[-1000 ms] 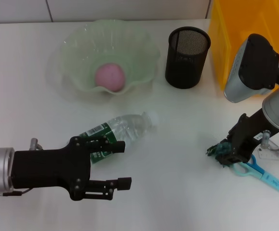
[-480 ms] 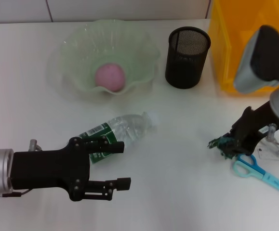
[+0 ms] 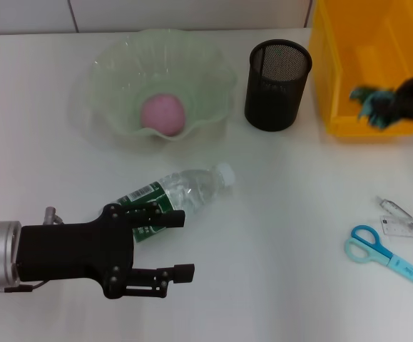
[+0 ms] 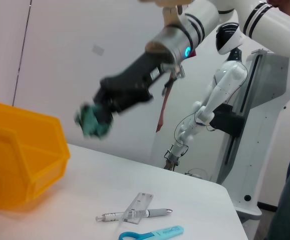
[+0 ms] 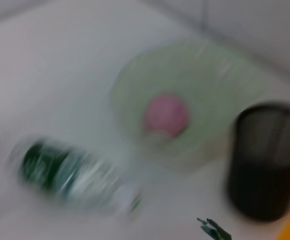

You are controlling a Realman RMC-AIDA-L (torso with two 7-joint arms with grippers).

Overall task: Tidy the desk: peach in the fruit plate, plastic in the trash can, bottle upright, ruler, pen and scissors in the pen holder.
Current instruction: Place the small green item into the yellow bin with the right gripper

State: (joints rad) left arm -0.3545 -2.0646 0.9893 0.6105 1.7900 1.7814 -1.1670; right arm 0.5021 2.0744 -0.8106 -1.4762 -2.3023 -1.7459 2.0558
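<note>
A pink peach [image 3: 163,114] lies in the pale green fruit plate [image 3: 113,68]. The clear bottle [image 3: 181,191] with a green label lies on its side. My left gripper [image 3: 180,243] is open beside it, and its upper finger [image 3: 156,214] overlaps the labelled end. Near the yellow trash can [image 3: 349,43], my right gripper [image 3: 390,100] is shut on crumpled teal plastic [image 3: 371,100]. The left wrist view shows that plastic [image 4: 92,122] hanging to the right of the bin [image 4: 19,160]. Blue scissors [image 3: 370,246], a clear ruler [image 3: 408,228] and a pen [image 4: 134,215] lie at the right front.
The black mesh pen holder [image 3: 277,84] stands between the plate and the yellow bin. The white desk [image 3: 284,214] runs on under everything. Another robot [image 4: 225,90] stands beyond the table's far edge in the left wrist view.
My right gripper has lifted the plastic off the desk near the scissors and carried it back toward the yellow bin. The left arm has stayed put.
</note>
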